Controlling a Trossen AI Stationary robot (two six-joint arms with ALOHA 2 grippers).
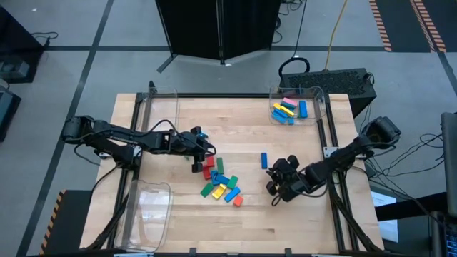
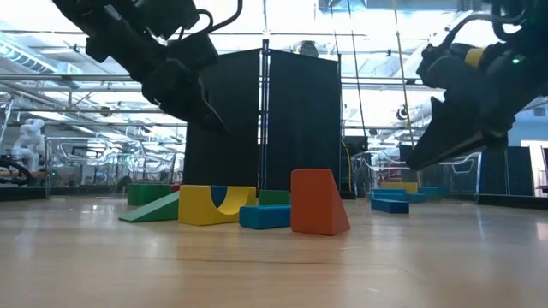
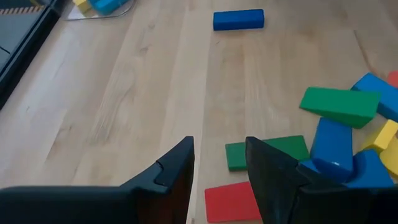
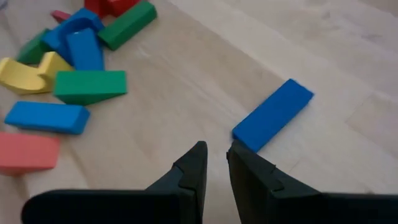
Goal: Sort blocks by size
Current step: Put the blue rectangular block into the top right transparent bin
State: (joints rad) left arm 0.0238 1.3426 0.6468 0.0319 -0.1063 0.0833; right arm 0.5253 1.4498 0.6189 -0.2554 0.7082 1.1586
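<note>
1. Leftmost, two clear bins sit on the wooden table (image 1: 235,228): a far-left bin (image 1: 161,103) and a near-left bin (image 1: 148,207), with no blocks visible in either.
2. Next, the left gripper (image 1: 199,158) hangs above the left edge of the pile of blocks (image 1: 220,183). Its fingers (image 3: 177,171) stand partly apart with bare wood showing between them, holding nothing; a red block (image 3: 231,202) and a green block (image 3: 267,152) lie just beyond the tips.
3. Centrally, the pile mixes red, green, blue, yellow and orange pieces, several touching or overlapping. From table height an orange wedge (image 2: 318,202) stands in front, with a yellow arched piece (image 2: 214,204) beside it.
4. Further right, a single blue bar (image 1: 263,160) lies flat, apart from the pile.
5. Beside it, the right gripper (image 1: 277,180) hovers just to the bar's right. Its fingers (image 4: 193,168) are nearly together with a narrow gap, gripping nothing; the bar's end lies just past the tips.
6. Finally, the far-right bin (image 1: 315,95) contains blue, yellow and pink blocks.
</note>
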